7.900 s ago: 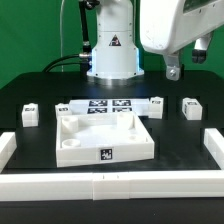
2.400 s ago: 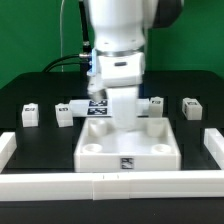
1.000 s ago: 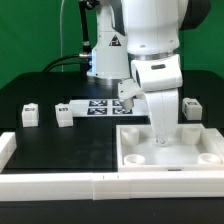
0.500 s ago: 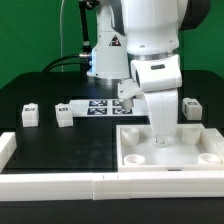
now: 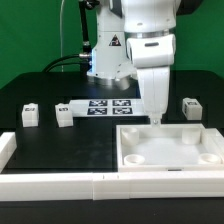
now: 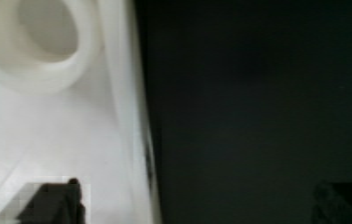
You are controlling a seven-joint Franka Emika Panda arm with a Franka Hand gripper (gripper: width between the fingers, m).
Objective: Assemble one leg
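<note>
White plastic leg [image 5: 190,108], smooth plastic tray [image 5: 185,148], matt table [image 5: 60,148]

Black warning triangle [image 5: 115,42] on the arm's base [image 5: 104,64] (black-and-white tags [image 5: 98,108] on the marker board [image 5: 82,104])

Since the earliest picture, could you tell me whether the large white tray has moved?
Yes. The tray has slid toward the exterior view's right, away from the marker board.
</note>
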